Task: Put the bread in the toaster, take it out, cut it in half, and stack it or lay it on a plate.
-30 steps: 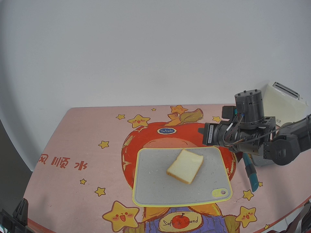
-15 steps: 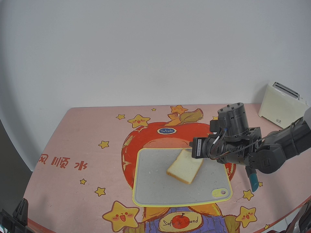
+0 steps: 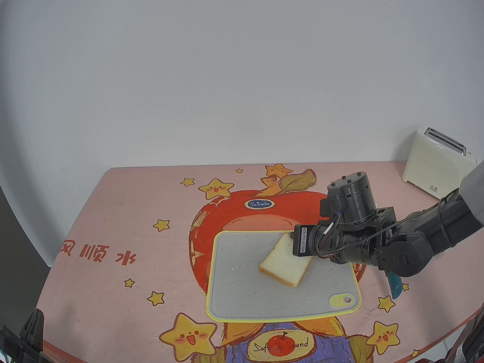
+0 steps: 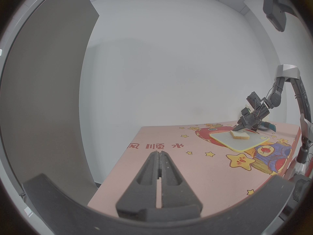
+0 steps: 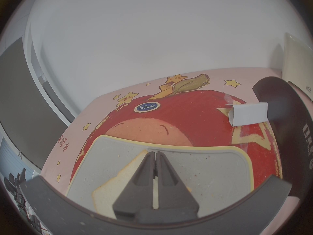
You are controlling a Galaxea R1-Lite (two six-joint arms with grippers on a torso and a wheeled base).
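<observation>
Bread slice (image 3: 287,265) is lying flat on the grey cutting board (image 3: 237,288) mid-frame, with the toaster (image 3: 438,165) way off at the right edge. Right claw (image 3: 292,237) is pressed together, its tip at the slice's upper corner. Left claw (image 4: 159,155) is pressed together too, empty, well apart from the board.

Test room staged as a kitchen corner: bare white walls (image 3: 227,76), cartoon-printed worktop (image 3: 116,228), a toaster (image 3: 437,170) and a cutting board (image 3: 237,278) on it.

Matt plastic cutting board (image 3: 242,278), porous bread (image 3: 282,269), smooth plastic toaster (image 3: 433,170)
</observation>
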